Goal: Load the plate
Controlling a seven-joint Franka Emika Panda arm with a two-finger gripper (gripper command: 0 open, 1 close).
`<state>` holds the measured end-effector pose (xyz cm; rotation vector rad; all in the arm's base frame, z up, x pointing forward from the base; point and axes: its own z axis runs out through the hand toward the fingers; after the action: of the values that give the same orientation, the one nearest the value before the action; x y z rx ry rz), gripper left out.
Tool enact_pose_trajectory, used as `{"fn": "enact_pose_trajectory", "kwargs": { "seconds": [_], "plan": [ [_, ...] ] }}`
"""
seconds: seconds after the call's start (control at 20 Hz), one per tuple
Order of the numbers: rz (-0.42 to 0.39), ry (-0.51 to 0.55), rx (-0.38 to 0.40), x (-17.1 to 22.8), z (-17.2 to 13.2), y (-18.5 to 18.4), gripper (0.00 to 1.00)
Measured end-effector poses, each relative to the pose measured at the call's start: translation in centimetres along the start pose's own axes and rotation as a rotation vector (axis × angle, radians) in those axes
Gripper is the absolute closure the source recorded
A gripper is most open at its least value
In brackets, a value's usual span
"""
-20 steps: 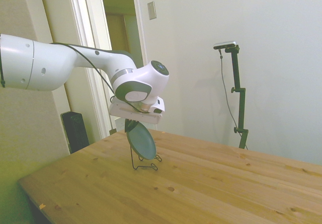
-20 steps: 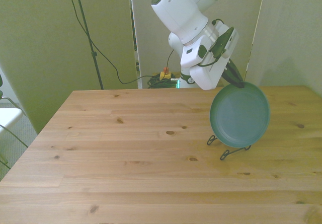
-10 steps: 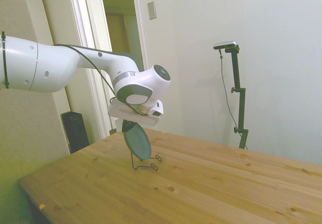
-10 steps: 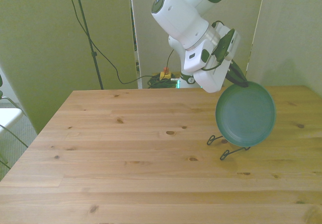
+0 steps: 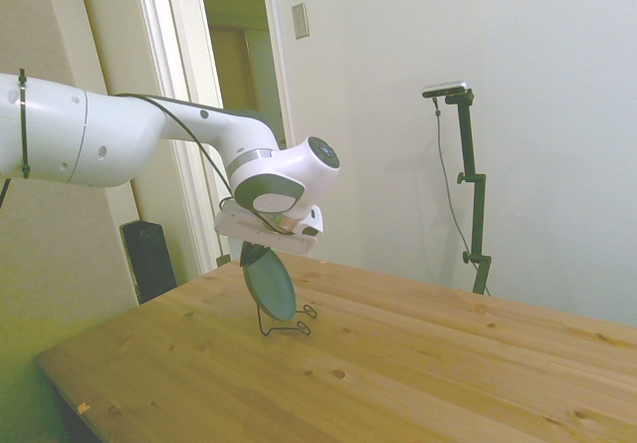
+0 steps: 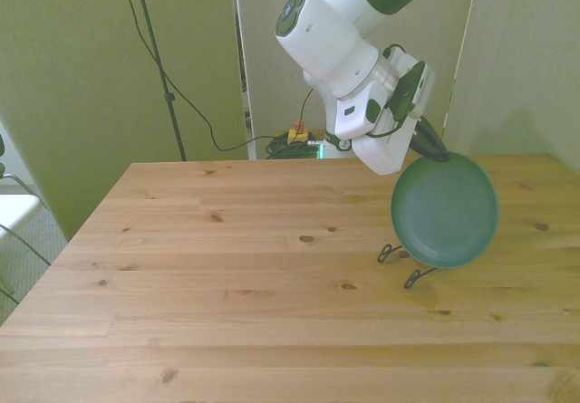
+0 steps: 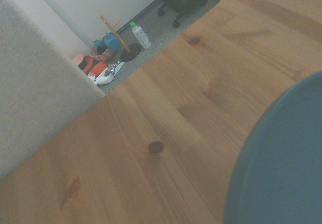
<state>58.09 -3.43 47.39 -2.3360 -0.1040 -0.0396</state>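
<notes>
Holding the plate [image 6: 444, 211] by its top rim, gripper [image 6: 433, 152] pinching it on edge at center-right of the front view, lower-center-left of the side view [image 5: 269, 282]. Standing the plate nearly upright over the wire stand [image 6: 404, 262], whose feet are poking out below the rim at the plate's lower left. Seating step looking underway: plate's bottom edge sitting at or just in the stand's cradle, though hard to tell from either view whether it's actually touching the wire yet.

Next move calling for: easing down w/ a slight backward lean so the rim drops into the cradle and rests on the stand's upright; checking the plate isn't skewed sideways; only then letting go and backing up and away w/o dragging the rim along.

Wrist view showing a blurred teal arc [image 7: 282, 168] over the table [image 7: 166, 133] planks.

No brands, labels or readable writing anywhere; nothing printed on plate, arm or stand.
</notes>
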Motion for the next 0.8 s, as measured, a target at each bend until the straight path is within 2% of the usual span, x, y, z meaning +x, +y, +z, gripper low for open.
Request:
{"fn": "enact_pose_trajectory", "kwargs": {
  "seconds": [0.45,0.5,0.8],
  "plan": [
    [0.008,-0.009,0.000,0.3,0.9,0.6,1.00],
    [0.011,-0.009,-0.001,0.4,1.1,0.6,0.00],
    [0.026,-0.014,-0.001,0.6,1.4,0.8,0.00]
  ]
}}
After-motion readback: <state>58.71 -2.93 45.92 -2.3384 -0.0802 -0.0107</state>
